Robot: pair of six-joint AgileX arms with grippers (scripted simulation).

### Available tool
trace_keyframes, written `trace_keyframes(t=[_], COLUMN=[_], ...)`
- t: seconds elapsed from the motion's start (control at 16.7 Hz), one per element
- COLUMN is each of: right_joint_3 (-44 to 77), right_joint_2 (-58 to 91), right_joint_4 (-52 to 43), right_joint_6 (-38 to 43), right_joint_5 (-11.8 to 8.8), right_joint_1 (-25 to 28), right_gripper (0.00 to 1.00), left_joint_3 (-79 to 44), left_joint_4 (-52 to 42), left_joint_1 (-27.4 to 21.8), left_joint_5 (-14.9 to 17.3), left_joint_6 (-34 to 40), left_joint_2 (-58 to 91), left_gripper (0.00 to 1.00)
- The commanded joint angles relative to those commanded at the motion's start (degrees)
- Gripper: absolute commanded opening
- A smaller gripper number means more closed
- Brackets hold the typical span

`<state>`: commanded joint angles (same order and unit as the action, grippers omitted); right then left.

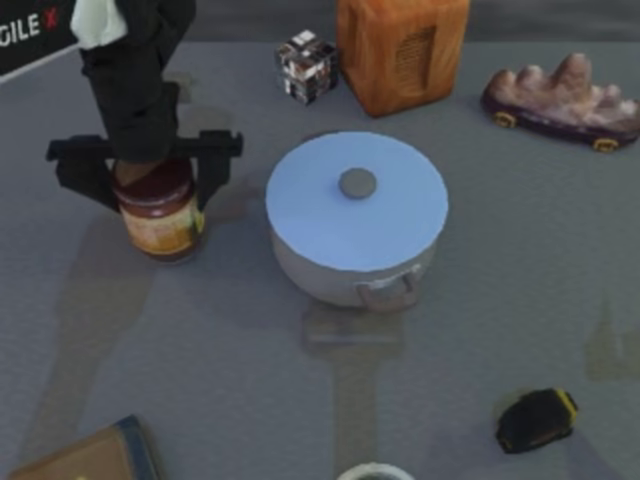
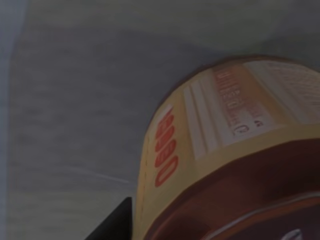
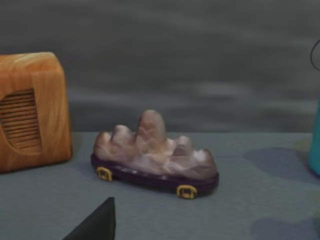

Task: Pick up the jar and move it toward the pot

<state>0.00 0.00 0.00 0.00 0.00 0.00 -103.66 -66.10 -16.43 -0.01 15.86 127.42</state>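
You see the jar, brown-lidded with a yellow-orange label, upright between the left tool's fingers. The pot, silver-grey, blue lid on, stands near that tool's right.

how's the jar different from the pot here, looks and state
The jar is small and narrow with a dark brown lid and a yellow-orange label; the pot is far wider, silver-grey, with a flat light-blue lid. The left gripper straddles the jar, while the pot stands free, untouched. Both are lidded and upright.
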Motion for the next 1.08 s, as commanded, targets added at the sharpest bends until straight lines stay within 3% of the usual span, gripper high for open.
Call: trace_keyframes(t=[0.3,1.08], right_joint_3=[0.00,0.00], right_joint_2=[0.00,0.00], right_joint_4=[0.00,0.00], right_joint_6=[0.00,0.00], right_joint_5=[0.00,0.00], right_joint_1=[0.00,0.00], right_gripper=[1.00,1.00], left_joint_3=[1.29,1.29], left_joint_4=[1.37,1.37], left_joint_1=[-0.01,-0.01], left_joint_5=[0.02,0.02], left_joint_6=[0.02,0.02], left_joint_2=[0.32,0.32], left_gripper=[0.00,0.98])
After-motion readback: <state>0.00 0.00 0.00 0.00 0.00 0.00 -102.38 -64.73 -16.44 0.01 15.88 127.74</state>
